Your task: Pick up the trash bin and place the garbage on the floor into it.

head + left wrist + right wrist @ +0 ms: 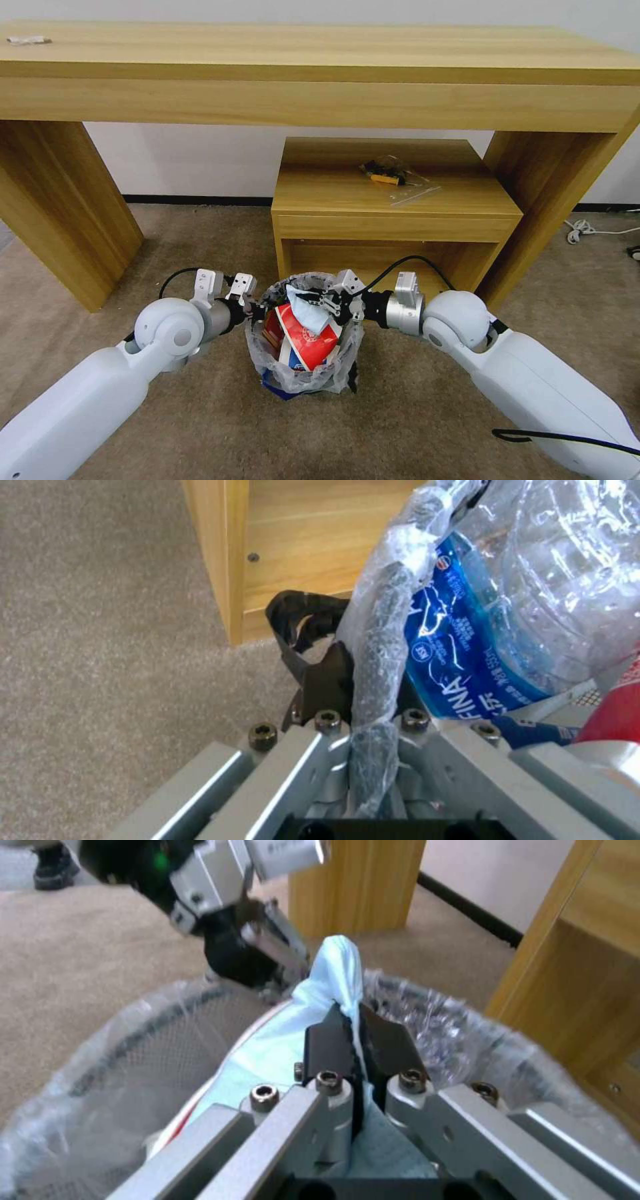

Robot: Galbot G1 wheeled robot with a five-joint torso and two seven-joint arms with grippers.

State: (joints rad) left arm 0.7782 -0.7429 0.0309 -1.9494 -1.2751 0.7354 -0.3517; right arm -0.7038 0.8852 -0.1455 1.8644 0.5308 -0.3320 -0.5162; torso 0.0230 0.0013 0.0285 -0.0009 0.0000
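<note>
The trash bin (303, 373), a round mesh bin lined with crinkled clear plastic, is on the floor (167, 253) of beige carpet before a low cabinet. My left gripper (257, 310) is shut on the bin's left rim (380, 630), pinching the plastic liner. My right gripper (331, 303) hangs over the bin's mouth, shut on a pale blue mask (337, 960). Among the garbage inside are a red-white carton (310, 343) and a clear bottle with a blue label (467, 650). In the right wrist view, the mesh wall (153, 1040) shows below my right gripper (351, 1015).
A low wooden cabinet (393, 200) stands right behind the bin, with a black-orange tool in a clear bag (387, 172) on top. A long wooden table (320, 67) spans above, its legs at left (60, 207) and right. A white cable (587, 230) lies at far right.
</note>
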